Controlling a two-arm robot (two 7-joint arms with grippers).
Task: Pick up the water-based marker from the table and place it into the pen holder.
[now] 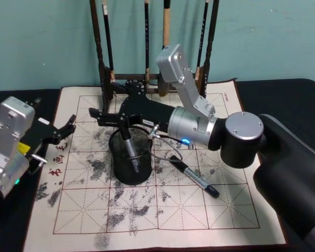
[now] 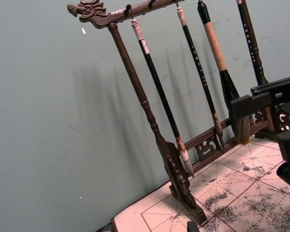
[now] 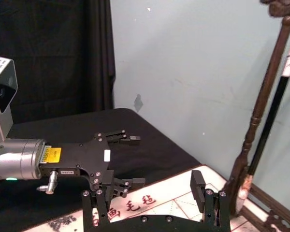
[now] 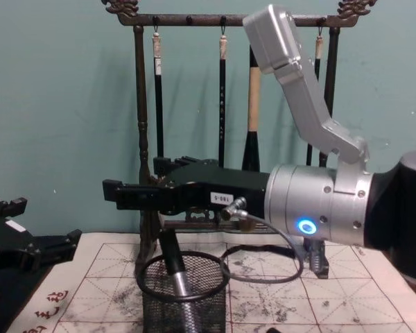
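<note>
Cream felt ruled in red and smudged with grey ink, the calligraphy mat (image 1: 147,220) carries near its middle a loose black pen (image 1: 195,177) lying flat. Just left of the pen is the small round black wire-mesh pen holder (image 1: 121,170), where the water-based marker (image 1: 127,139), grey-barrelled with a black top, stands leaning. My right gripper (image 1: 102,98) hangs just over that cup, fingers spread wide with nothing between them, while my left gripper (image 1: 68,130) sits at the mat's left edge, its fingers apart too. Along the far edge rises the tall dark carved wooden brush rack (image 1: 99,52).
</note>
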